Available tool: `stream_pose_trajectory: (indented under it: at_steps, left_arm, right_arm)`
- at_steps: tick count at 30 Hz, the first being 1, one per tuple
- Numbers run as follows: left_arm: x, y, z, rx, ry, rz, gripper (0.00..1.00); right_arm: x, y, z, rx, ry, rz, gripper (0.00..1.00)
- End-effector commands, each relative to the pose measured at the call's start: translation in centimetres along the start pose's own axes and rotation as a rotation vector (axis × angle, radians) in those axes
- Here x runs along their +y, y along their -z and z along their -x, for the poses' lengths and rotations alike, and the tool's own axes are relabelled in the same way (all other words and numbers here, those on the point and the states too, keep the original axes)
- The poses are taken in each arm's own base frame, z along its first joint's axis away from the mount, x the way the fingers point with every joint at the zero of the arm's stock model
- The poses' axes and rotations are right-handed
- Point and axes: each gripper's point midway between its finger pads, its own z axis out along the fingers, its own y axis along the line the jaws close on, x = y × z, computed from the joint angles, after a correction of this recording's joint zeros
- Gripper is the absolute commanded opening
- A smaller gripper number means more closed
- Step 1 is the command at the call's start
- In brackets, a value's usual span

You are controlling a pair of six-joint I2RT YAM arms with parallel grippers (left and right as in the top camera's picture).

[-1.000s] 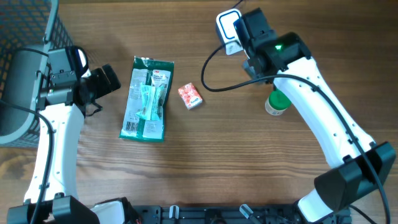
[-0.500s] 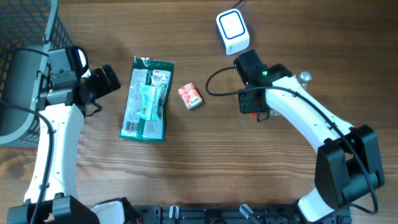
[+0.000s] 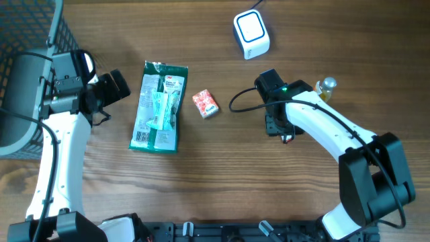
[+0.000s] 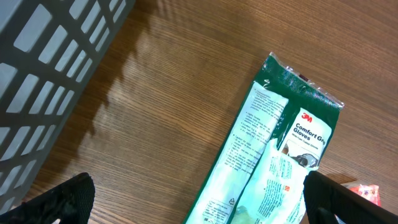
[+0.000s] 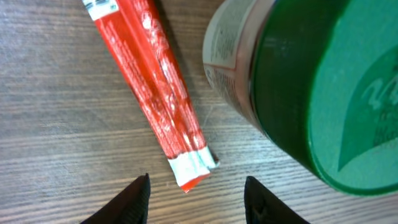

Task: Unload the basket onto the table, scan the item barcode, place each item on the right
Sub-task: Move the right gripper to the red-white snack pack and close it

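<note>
A red stick packet [image 5: 149, 81] lies flat on the wooden table, its white-and-red end just ahead of my right gripper [image 5: 196, 202]. That gripper is open and holds nothing. In the overhead view it [image 3: 282, 131] hovers right of centre, with a bit of the red packet [image 3: 289, 138] showing beside it. The white and blue scanner [image 3: 251, 33] stands at the back. My left gripper [image 3: 117, 85] is open at the left, beside the green glove packet [image 4: 273, 162], which lies to its right without being touched.
A jar with a green lid [image 5: 311, 81] stands right beside the red packet. A small red box [image 3: 205, 104] lies near the glove packet [image 3: 158, 106]. A dark mesh basket [image 3: 27, 27] fills the far left corner. A small bulb-topped thing [image 3: 327, 85] sits behind the right arm.
My right arm came away from the scanner towards the near side and lowered to the table. Its jaws went from shut to open, and the red packet now lies free. The left arm stayed still.
</note>
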Motion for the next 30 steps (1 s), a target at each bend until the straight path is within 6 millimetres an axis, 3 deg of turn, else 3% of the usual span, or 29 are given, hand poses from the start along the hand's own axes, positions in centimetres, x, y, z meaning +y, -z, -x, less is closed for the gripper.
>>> stream_pose_trajectory:
  at_steps: [1, 4, 6, 9, 12, 19, 27, 30]
  left_arm:
    - [0.1, 0.1, 0.3, -0.010, -0.009, 0.003, 1.00]
    - [0.1, 0.1, 0.3, -0.010, -0.009, 0.003, 1.00]
    - [0.1, 0.1, 0.3, -0.010, -0.009, 0.003, 1.00]
    - [0.1, 0.1, 0.3, -0.010, -0.009, 0.003, 1.00]
    - [0.1, 0.1, 0.3, -0.010, -0.009, 0.003, 1.00]
    - [0.1, 0.1, 0.3, -0.010, -0.009, 0.003, 1.00]
    - [0.1, 0.1, 0.3, -0.010, -0.009, 0.003, 1.00]
    - [0.1, 0.1, 0.3, -0.010, -0.009, 0.003, 1.00]
  right_arm:
    - [1.3, 2.2, 1.8, -0.028, 0.087, 0.082, 0.48]
    - [6.0, 6.4, 3.8, -0.070, 0.161, 0.364, 0.47]
    - [8.3, 8.1, 4.9, -0.119, 0.185, 0.499, 0.46]
    - [10.2, 9.4, 7.3, -0.240, 0.250, 0.594, 0.43]
    - [11.5, 10.2, 8.2, -0.308, 0.337, 0.652, 0.43]
    - [15.6, 9.4, 9.5, -0.431, 0.561, 0.684, 0.43]
    - [19.2, 5.0, 12.1, -0.492, 0.583, 0.661, 0.43]
    - [20.2, 4.3, 12.0, -0.485, 0.593, 0.705, 0.43]
